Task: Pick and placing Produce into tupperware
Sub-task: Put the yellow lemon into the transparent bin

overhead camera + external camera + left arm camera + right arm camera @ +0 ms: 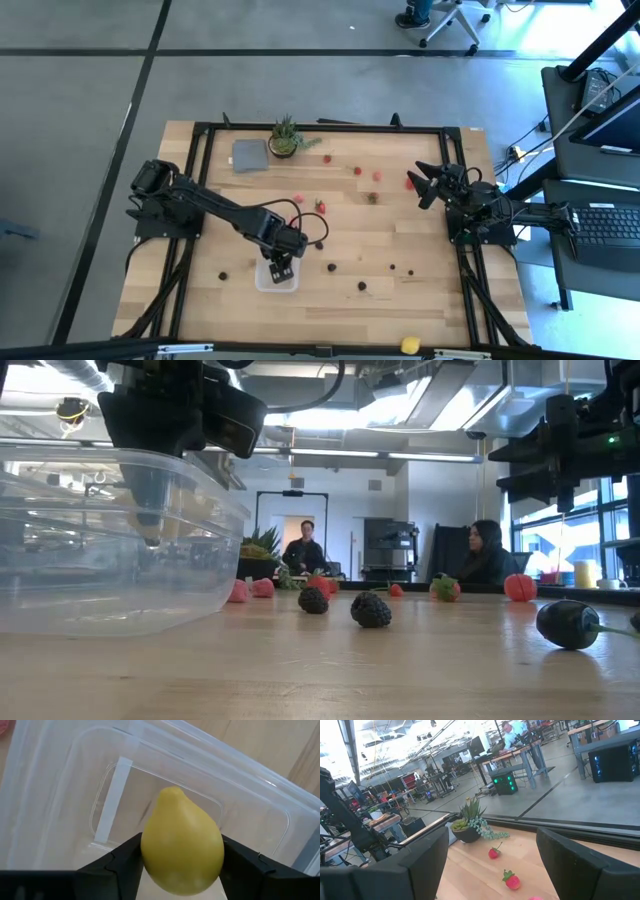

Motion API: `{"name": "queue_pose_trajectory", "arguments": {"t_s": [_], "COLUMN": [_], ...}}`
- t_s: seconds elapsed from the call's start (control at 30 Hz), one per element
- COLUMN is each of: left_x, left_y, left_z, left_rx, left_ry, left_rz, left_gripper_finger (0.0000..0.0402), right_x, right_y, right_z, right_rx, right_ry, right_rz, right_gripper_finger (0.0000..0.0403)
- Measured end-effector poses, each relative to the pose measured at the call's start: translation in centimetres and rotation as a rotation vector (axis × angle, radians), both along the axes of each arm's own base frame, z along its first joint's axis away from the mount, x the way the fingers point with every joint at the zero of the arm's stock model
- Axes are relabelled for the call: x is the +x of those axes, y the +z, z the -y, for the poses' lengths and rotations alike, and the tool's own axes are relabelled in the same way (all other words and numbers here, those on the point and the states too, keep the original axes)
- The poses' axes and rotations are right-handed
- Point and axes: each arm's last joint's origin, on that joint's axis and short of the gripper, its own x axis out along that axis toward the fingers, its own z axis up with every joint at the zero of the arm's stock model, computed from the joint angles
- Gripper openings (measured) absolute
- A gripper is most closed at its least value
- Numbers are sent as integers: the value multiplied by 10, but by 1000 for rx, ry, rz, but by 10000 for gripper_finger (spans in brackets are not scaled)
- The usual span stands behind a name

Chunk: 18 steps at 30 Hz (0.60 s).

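The yellow lemon (182, 842) sits between the two dark fingers of the left gripper (281, 266), which is closed on it directly above the clear tupperware (263, 280); the tub's floor fills the left wrist view behind the fruit. The tub stands near the front edge of the table (440, 300), a little left of centre.

The step in hand looks like the release: the lemon is over the tub and has only to be let go. The next move calls for the fingers to spread enough to drop it inside the walls, then a lift straight up clear of the rim.

The right gripper (428, 184) waits at the far right of the table, fingers spread wide and holding nothing.

From above I count roughly five red strawberry pieces (321, 207) scattered across the far half, about seven dark berries (330, 267) across the near half, and a second yellow lemon piece (409, 344) at the near edge. One potted plant (285, 138) and one flat grey square (249, 155) stand at the far side.
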Motion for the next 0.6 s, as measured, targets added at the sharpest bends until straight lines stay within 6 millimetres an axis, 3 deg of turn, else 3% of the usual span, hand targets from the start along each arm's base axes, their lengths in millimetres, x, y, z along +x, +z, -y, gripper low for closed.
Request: {"name": "queue_pose_trajectory", "arguments": {"t_s": [0.6], "left_x": [0], "left_y": [0], "left_z": [0], "left_rx": [5], "left_ry": [0], "left_rz": [3], "left_gripper_finger": [218], "right_x": [0], "right_y": [0], "right_z": [0], "right_rx": [0], "right_ry": [0], "right_rz": [0], "right_gripper_finger": [303]}}
